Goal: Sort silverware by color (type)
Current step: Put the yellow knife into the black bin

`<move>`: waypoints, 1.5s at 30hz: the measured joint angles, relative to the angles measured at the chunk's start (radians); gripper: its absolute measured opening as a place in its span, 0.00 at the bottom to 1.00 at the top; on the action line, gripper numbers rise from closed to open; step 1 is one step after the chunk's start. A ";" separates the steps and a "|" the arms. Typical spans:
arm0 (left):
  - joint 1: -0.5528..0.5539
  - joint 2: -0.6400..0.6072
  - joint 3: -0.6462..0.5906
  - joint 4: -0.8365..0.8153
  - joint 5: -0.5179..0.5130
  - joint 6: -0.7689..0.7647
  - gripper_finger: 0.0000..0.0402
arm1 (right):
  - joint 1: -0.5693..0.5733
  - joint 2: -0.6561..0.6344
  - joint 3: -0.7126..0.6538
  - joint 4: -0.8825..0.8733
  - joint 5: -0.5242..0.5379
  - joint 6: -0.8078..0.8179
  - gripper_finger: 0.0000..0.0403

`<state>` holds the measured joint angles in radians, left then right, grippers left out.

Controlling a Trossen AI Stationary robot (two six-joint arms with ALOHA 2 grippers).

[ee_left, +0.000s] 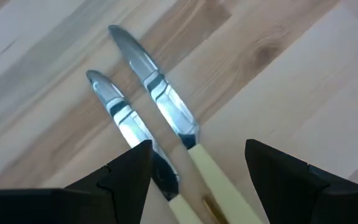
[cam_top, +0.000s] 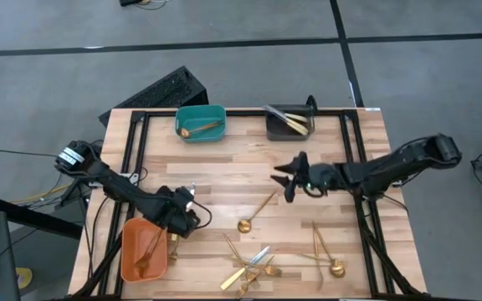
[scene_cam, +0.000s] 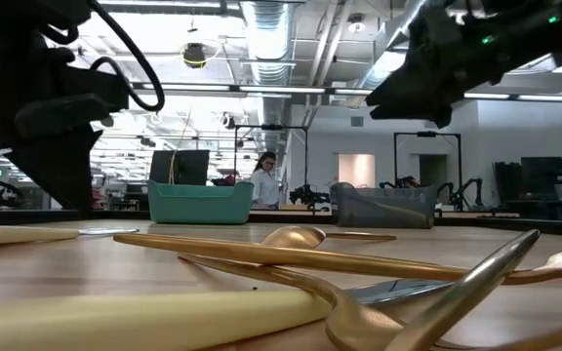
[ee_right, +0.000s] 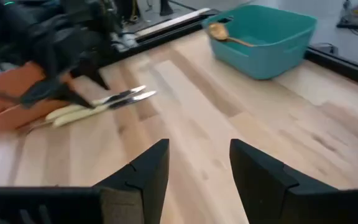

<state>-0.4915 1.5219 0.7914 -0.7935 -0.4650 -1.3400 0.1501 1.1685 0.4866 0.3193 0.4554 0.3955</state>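
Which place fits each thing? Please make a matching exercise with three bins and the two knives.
Things:
1. teal bin
2. grey bin
3. orange bin
4. two knives

Places:
A. near left corner of the table
B. far edge, right of the other far bin
C. on the wood under the left end effector
D. far edge, holds a gold spoon

Pairs: 1-D, 2-B, 3-A, 4-C

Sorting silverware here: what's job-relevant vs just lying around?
Job:
- gold cutlery loose on the table
- two knives under the open left pincer
- teal bin, grey bin, orange bin

Incidental:
- black box-like case off the table
- person in background
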 joint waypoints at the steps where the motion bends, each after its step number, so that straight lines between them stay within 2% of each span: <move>1: -0.002 0.000 0.000 0.002 0.005 -0.001 0.60 | 0.023 0.007 0.000 0.005 0.027 0.001 0.48; 6: -0.001 0.003 -0.014 0.009 0.046 -0.001 0.54 | 0.074 0.017 0.000 0.021 0.124 0.010 0.48; 17: 0.033 0.002 -0.113 0.177 0.046 0.049 0.37 | 0.077 0.023 0.000 0.020 0.124 0.017 0.48; 20: 0.044 0.002 -0.113 0.184 0.045 0.085 0.29 | 0.076 0.023 0.000 0.021 0.124 0.016 0.48; 27: 0.092 0.002 -0.113 0.223 0.042 0.170 0.03 | 0.077 0.023 0.000 0.026 0.123 0.016 0.48; 31: 0.118 0.003 -0.108 0.262 0.039 0.237 0.01 | 0.079 0.023 0.000 0.028 0.123 0.017 0.48; 39: 0.151 0.005 -0.014 0.263 -0.021 0.376 0.00 | 0.085 0.023 0.000 0.027 0.123 0.023 0.48; 45: 0.175 0.005 -0.002 0.205 0.080 0.365 0.00 | 0.097 0.023 0.000 0.024 0.122 0.024 0.48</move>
<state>-0.3161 1.5272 0.7895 -0.5887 -0.3849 -0.9747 0.2470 1.1915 0.4870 0.3435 0.5777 0.4194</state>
